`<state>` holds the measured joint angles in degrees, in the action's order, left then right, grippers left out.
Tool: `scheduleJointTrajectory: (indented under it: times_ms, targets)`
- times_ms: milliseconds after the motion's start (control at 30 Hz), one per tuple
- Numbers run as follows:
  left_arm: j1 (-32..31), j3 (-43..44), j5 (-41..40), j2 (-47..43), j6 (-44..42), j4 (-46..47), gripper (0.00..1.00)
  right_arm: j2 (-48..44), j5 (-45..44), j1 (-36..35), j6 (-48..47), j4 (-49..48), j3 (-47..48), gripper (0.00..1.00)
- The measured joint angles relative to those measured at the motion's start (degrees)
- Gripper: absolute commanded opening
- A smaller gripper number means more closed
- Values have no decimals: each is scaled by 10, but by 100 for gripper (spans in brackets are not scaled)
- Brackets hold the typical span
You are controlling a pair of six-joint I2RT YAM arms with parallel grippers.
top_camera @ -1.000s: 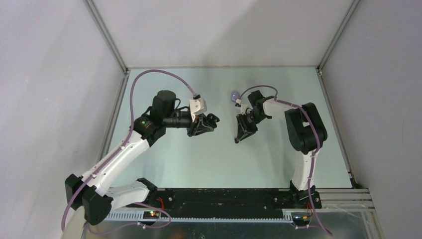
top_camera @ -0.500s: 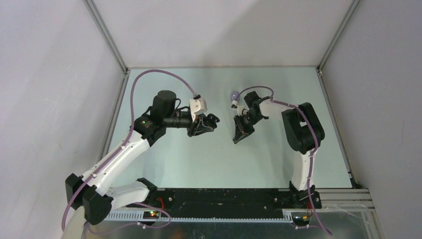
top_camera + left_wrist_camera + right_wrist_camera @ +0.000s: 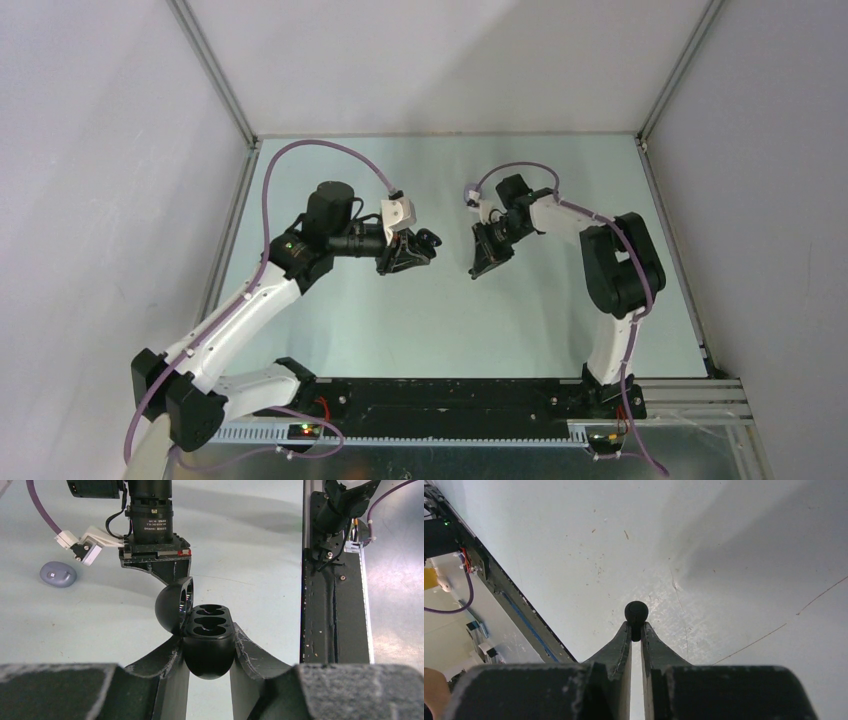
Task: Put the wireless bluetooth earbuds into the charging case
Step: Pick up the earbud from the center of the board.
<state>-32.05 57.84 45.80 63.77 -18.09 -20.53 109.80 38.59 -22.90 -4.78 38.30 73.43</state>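
Over the middle of the counter (image 3: 420,320) the two arms face each other with a gap between them. The left fingers (image 3: 165,661) are narrowed onto the rounded body of the black charging case (image 3: 207,647), one on each side, holding it clear of the surface. Its lid is swung open to one side and the two wells face up and out toward the other arm. The right fingers (image 3: 622,641) are almost closed, pinching a black earbud (image 3: 636,613) at their very tips, its round head poking out past them, above the counter. From the left wrist the right arm's fingers point down toward the case, their tips hidden behind the lid. A purple case (image 3: 58,574) lies shut on the counter, off to one side of that arm.
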Motion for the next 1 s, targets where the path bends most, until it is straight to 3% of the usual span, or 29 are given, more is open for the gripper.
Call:
scheduleJointTrajectory:
  times_ms: [300,567,767,1000]
  targets:
    - [0,-2,0,0,0,2,6,-26,-14,6,-22,10,0,5]
    - [-21,-4,11,2,-15,-7,9,-260,-37,43,-89,5,14,10]
    - [-33,-4,48,14,-33,-26,9,-418,-61,-39,-136,-22,64,12]
    - [-34,-4,97,15,-49,-39,9,-443,-63,-123,-163,-22,97,11]
